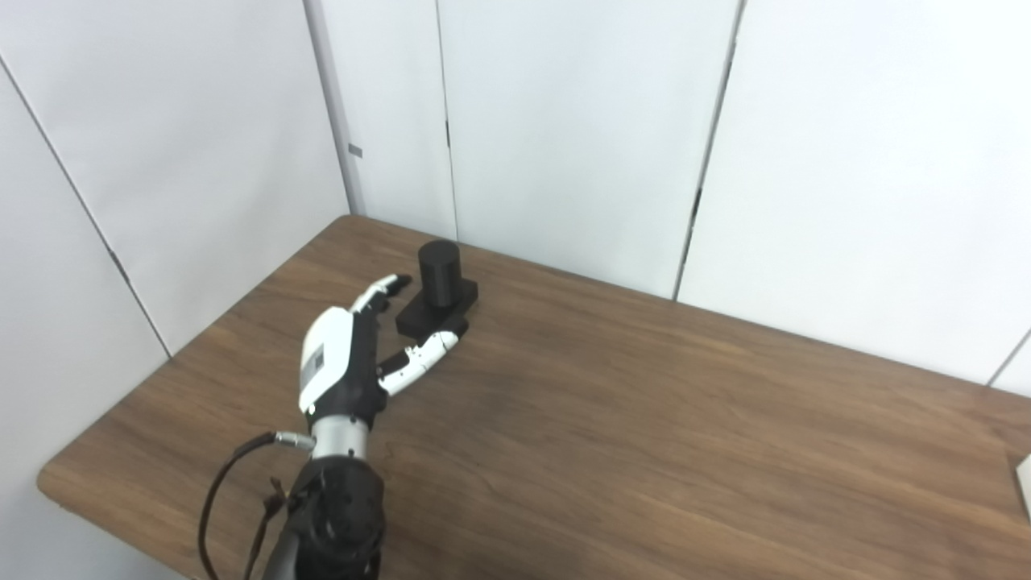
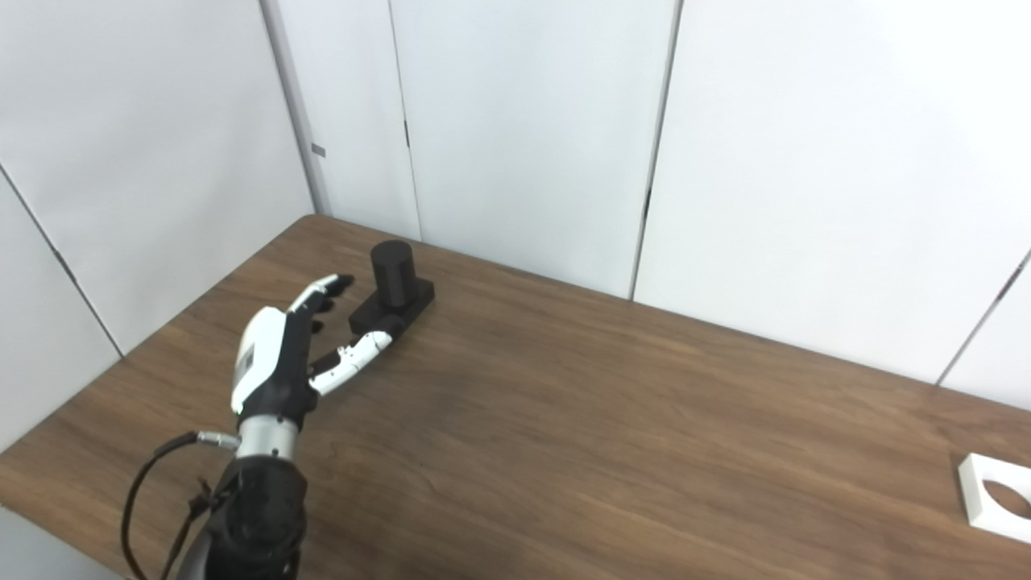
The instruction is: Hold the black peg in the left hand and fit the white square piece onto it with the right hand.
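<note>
peg: black cylindrical peg on a flat black square base [image 1: 439, 286], upright on the brown wood-grain table [image 1: 644, 419], toward the far left corner, about 11 o'clock from table centre.
left hand: white-and-black robot left hand [image 1: 354, 354] just beside the peg's base, at its 7 o'clock; fingers [image 1: 385, 288] spread and extended, thumb [image 1: 423, 354] splayed toward the base's near edge. nothing held; contact with the base cannot be told.
white piece: flat white square piece with a round hole [image 2: 997, 495], lying at the table's right edge, roughly 4 o'clock, well apart from the peg (only a sliver shows in the left eye view).
right hand: not in view; finger state cannot be told.
step, judged: approach to grasp the peg, not yet closed.
risk 1: closing low on the base rather than round the cylinder could skid the peg toward the wall panels.
risk 2: a fingertip nudge may tip or turn it.
risk 3: the white piece sits near the edge; a clumsy reach could push it off.
</note>
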You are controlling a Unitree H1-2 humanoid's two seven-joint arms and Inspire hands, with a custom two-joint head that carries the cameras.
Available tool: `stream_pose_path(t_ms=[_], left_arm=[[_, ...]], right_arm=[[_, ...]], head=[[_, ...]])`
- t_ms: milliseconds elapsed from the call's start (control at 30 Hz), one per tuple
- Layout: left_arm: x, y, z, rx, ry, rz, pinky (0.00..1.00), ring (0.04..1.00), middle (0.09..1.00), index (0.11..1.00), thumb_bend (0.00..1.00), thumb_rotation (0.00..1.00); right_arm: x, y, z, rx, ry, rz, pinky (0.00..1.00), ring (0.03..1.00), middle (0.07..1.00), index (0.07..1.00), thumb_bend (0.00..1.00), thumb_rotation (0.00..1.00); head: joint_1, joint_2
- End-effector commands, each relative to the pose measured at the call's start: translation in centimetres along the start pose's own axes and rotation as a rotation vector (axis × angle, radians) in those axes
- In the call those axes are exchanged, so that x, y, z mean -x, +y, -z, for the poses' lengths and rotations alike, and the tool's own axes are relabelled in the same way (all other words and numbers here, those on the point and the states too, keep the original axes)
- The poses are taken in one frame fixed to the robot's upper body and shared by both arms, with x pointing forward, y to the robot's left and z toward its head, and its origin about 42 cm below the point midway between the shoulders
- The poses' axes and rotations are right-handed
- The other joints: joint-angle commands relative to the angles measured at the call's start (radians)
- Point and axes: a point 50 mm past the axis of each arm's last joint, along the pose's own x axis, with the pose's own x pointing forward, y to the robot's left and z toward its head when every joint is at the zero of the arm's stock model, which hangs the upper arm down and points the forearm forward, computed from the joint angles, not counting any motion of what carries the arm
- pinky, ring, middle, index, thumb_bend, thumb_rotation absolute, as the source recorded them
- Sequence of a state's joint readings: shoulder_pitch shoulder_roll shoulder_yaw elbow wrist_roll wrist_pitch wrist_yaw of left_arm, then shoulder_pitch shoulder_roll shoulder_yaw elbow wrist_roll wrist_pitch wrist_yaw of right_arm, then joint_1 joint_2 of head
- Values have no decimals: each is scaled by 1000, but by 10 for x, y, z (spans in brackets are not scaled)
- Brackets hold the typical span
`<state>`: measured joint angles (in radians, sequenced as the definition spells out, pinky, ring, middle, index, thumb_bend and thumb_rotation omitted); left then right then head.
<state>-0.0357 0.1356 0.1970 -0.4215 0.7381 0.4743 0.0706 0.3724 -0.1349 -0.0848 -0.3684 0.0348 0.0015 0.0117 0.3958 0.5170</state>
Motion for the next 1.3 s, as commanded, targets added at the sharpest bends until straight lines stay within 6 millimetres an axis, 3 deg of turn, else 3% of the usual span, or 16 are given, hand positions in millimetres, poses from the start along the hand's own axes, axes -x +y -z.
stream_pose_path(t_ms=[0, 167, 367, 433, 533, 600, 867, 1100, 1267], left_arm=[[-16, 7, -11, -63, -43, -64, 818, 880, 865, 835, 934, 670], [-32, 5, -7, -190, -59, -100, 957, 868, 851, 825, 944, 669], [-46, -1, 4, -236, -30, -58, 849, 886, 880, 858, 991, 671], [-50, -3, 8, -267, -26, -46, 854, 890, 884, 861, 998, 678], [-55, -8, 12, -353, -19, -38, 977, 902, 886, 865, 1000, 707], [-56, -10, 14, -408, -11, -45, 996, 909, 888, 862, 999, 727], [-63, -18, 22, -540, 29, -51, 1000, 954, 935, 882, 969, 764], [-77, -26, 27, -613, 43, -60, 1000, 958, 934, 886, 979, 807], [-87, -29, 29, -612, 59, -57, 1000, 954, 932, 875, 979, 805]], right_arm=[[2, 5, -8, -24, -34, -11, 894, 903, 893, 892, 662, 1000], [3, 5, -7, -22, -36, -8, 915, 901, 892, 890, 672, 1000], [2, 7, -8, -21, -39, -12, 912, 899, 892, 885, 679, 1000], [2, 7, -8, -21, -38, -12, 913, 898, 891, 884, 681, 1000], [2, 7, -9, -18, -38, -14, 925, 899, 889, 888, 696, 1000], [2, 7, -9, -10, -39, -12, 938, 901, 885, 891, 711, 1000], [4, 7, -10, 2, -39, -12, 965, 910, 888, 893, 757, 1000], [5, 9, -13, 8, -42, -4, 969, 894, 866, 878, 725, 1000], [6, 10, -13, -8, -45, -10, 911, 879, 866, 872, 715, 998]], head=[[-2, 3], [-2, 6], [-8, 8], [-10, 8], [-11, 8], [-11, 8], [-17, 15], [-20, 15], [-29, 19]])
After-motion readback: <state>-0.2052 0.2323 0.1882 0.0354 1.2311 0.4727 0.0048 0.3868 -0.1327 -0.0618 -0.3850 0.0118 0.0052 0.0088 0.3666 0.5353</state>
